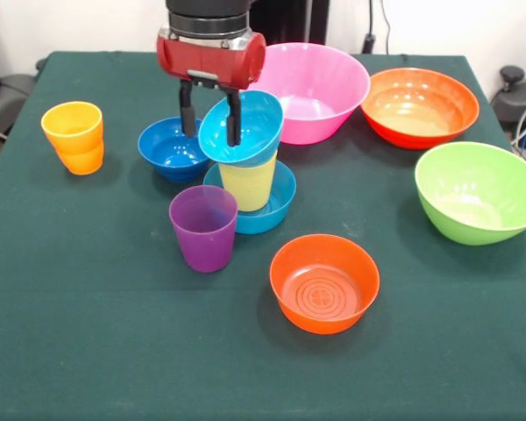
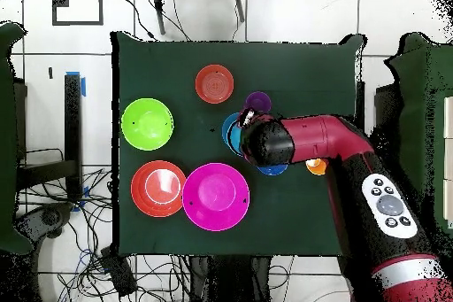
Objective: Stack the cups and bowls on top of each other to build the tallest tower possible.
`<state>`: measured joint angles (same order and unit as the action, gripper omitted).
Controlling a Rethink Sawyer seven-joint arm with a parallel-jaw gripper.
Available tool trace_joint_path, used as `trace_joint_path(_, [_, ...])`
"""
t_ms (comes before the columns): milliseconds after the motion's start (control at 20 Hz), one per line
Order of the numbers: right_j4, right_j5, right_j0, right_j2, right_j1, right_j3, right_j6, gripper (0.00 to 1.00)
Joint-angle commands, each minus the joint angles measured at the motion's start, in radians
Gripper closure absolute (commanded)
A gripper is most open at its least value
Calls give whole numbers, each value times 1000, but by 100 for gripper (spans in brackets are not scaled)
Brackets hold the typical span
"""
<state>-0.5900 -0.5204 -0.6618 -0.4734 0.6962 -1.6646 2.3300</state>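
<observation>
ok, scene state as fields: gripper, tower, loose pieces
gripper: open at cyan bowl's rim
cyan bowl: tilted, on top of yellow cup
yellow cup: upright in mid-blue bowl
mid-blue bowl: tower base
purple cup: loose, upright, beside base
orange cup: loose, apart
dark blue bowl: loose
small orange-red bowl: loose
large bowls: pink, orange-red, lime green, unstacked

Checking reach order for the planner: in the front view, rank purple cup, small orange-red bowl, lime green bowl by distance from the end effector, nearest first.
End effector is at the tilted cyan bowl on the yellow cup.
1. Purple cup: just below it in the picture.
2. Small orange-red bowl: lower right, toward the front edge.
3. Lime green bowl: far right side.
</observation>
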Motion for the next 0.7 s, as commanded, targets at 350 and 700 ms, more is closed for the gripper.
trace_joint_path(350, [17,-168,-41,-20,24,45,-167,0])
trace_joint_path(700, [-38,-144,14,15,-7,74,-106,0])
